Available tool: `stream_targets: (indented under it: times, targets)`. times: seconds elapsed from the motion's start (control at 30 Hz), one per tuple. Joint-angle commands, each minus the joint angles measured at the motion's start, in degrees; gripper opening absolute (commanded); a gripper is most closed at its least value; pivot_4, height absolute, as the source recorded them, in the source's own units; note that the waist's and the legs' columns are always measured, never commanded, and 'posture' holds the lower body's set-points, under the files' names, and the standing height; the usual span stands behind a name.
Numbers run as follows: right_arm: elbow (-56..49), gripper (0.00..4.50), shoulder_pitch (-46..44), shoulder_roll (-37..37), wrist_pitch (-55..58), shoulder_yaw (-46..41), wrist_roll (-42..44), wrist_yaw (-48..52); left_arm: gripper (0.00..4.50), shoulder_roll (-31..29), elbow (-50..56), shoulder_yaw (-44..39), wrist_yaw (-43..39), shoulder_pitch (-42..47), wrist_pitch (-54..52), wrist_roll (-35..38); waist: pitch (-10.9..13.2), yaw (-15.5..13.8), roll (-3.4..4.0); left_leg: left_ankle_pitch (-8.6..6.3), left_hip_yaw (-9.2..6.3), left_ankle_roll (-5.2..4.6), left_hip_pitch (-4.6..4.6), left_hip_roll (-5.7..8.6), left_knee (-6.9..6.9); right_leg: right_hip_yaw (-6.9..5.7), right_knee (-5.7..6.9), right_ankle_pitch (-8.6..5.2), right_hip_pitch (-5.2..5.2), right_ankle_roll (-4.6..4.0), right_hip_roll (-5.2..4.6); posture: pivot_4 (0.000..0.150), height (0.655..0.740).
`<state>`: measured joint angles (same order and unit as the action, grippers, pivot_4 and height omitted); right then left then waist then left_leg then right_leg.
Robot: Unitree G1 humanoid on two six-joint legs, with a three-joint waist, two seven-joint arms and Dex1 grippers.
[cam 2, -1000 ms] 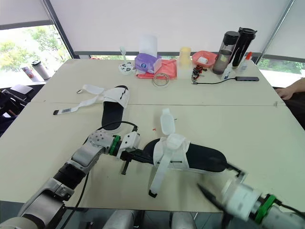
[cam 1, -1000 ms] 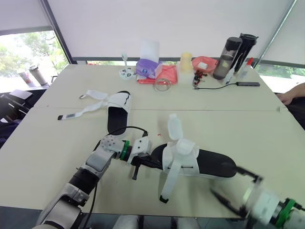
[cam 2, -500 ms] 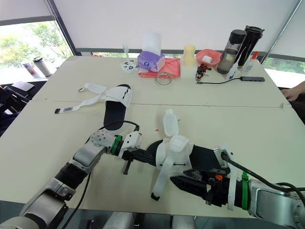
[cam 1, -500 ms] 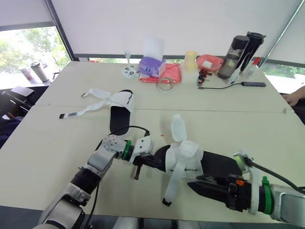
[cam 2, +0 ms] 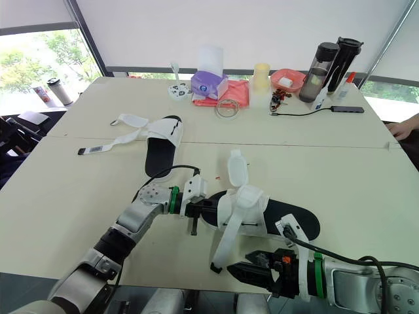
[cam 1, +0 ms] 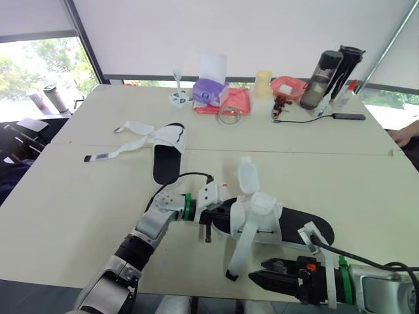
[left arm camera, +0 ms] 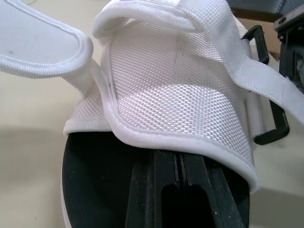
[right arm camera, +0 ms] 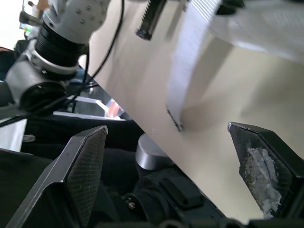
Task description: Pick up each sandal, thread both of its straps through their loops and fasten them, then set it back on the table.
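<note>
At the near sandal's (cam 1: 291, 226) toe end, the left gripper (cam 1: 214, 218) has its two black fingers (left arm camera: 167, 190) pressed together over the dark footbed. Their tips go out of sight under the rim of the white mesh upper (left arm camera: 180, 90), so I cannot tell whether they pinch anything. The right gripper (right arm camera: 167, 127) hovers just off the table's near edge with its jaws spread wide. The end of the long strap (right arm camera: 186, 76) hangs just beyond their tips, touching neither. A black loop (left arm camera: 273, 124) shows beside the upper in the left wrist view, partly covered by a strap. A person's hand (cam 1: 408, 133) at the far right is cut off by the frame.

The table (cam 1: 72, 203) is cream, with a seam running across it. Along its far edge stand a tissue box (cam 1: 211, 91), a red bowl (cam 1: 287, 86) and two dark bottles (cam 1: 327, 70). White blinds fill the wall behind, and trees show through a window on the left.

The near sandal lies crosswise, toe toward the robot's left and heel toward its right. One short flap (cam 1: 246, 176) stands up. The far sandal (cam 1: 166, 165) lies well apart, lengthwise away from the robot, with its straps (cam 1: 121, 150) spread out leftward and unfastened.
</note>
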<state>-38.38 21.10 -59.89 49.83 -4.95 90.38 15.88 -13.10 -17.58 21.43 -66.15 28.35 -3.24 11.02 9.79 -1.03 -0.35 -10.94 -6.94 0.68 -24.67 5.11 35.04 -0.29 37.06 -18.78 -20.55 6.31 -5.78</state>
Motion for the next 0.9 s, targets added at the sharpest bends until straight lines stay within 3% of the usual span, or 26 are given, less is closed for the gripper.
stream_targets:
  times: [0.03,0.23,0.63,0.77,0.9]
  targets:
    - [-1.24,4.37,0.08,1.25,0.24,-1.09,-1.99,0.07,0.00,3.98,-6.59,-1.70,3.62,0.84,3.74,-0.46,-0.01,-0.42,0.01,0.00,0.00,0.00,0.00,0.01,0.01,-0.01,0.00,0.01,0.01,0.02,0.00,0.150,0.7400]
    - [0.89,4.37,-3.55,6.57,-0.59,0.00,-4.05,-4.05,0.00,6.46,-12.52,-3.45,8.62,1.76,9.14,-3.23,0.00,-1.34,-0.03,0.02,0.02,-0.04,0.01,0.08,0.19,0.00,-0.03,0.16,-0.07,0.27,-0.04,0.150,0.7400]
    - [2.37,4.37,-8.14,13.43,2.41,4.37,-5.66,-6.46,0.00,7.28,-11.90,-3.21,9.78,-0.18,9.67,-4.48,-0.02,-1.34,0.01,0.04,0.03,-0.07,0.00,0.12,0.16,0.01,-0.07,0.20,-0.10,0.32,-0.06,0.150,0.7400]
    - [2.95,3.05,-8.65,15.09,3.54,6.06,-6.16,-6.99,0.00,6.14,-10.57,-3.35,8.86,-0.63,9.05,-4.44,-0.03,-1.25,0.02,0.04,0.03,-0.07,0.00,0.12,0.13,0.01,-0.08,0.20,-0.13,0.32,-0.06,0.150,0.7400]
    - [3.09,0.78,-8.92,16.81,3.45,6.60,-6.69,-6.81,0.00,4.21,-8.19,-3.17,7.59,-0.99,8.11,-4.34,-0.03,-1.14,0.02,0.04,0.03,-0.07,0.00,0.10,0.08,0.02,-0.07,0.20,-0.18,0.32,-0.04,0.150,0.7400]
